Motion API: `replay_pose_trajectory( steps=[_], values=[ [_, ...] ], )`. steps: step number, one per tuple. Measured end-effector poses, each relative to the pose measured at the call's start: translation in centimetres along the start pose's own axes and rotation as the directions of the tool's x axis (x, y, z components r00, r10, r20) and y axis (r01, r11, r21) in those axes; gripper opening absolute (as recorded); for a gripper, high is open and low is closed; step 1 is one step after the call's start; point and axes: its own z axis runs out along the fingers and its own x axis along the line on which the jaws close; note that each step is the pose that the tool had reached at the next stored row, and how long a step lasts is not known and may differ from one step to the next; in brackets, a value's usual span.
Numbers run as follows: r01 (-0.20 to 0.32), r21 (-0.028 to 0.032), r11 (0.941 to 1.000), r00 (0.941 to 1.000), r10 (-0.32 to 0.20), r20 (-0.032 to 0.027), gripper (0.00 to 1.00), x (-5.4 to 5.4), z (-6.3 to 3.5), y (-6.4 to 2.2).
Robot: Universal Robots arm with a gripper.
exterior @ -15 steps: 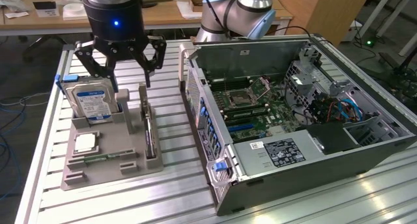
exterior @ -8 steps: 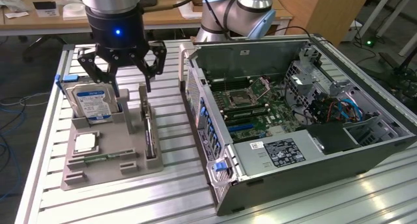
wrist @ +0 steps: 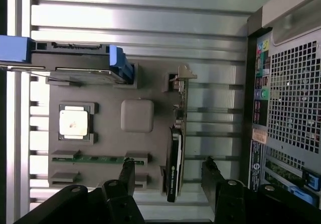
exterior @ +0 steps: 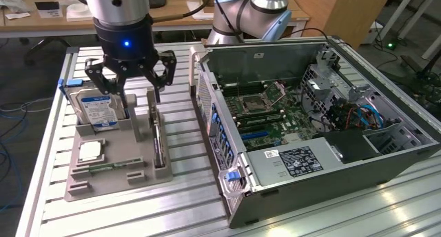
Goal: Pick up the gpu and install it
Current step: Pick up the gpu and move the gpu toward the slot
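Hovering above the grey moulded parts holder [exterior: 117,181], the black end effector [exterior: 131,87] has its jaws spread wide and grips nothing. In the wrist view the end effector [wrist: 168,162] has one finger on either side of the gpu [wrist: 175,148], apart from it. The gpu is a thin green circuit board with a dark face and a silvery metal end bracket. It [exterior: 158,144] stands on edge in a slot along the side of the holder nearer the open dark grey computer case [exterior: 324,175].

Also in the holder are an upright silver hard drive with a blue label [exterior: 96,108], a square silvery processor chip [exterior: 90,152] and a narrow green memory stick [wrist: 100,159]. Holder and case sit on the slatted aluminium table [exterior: 186,206], the case at the exterior view's right.
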Motion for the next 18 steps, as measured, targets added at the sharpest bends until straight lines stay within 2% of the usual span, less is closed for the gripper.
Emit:
replay_pose_trajectory(
  steps=[5, 18],
  values=[
    [-0.001, -0.0001, 1.0, 1.0, 0.001, 0.0002, 0.65, 0.0, 0.62, -0.58],
    [-0.001, 0.0, 1.0, 1.0, 0.001, 0.0001, 0.65, -0.3, 2.29, -0.75]
  ],
)
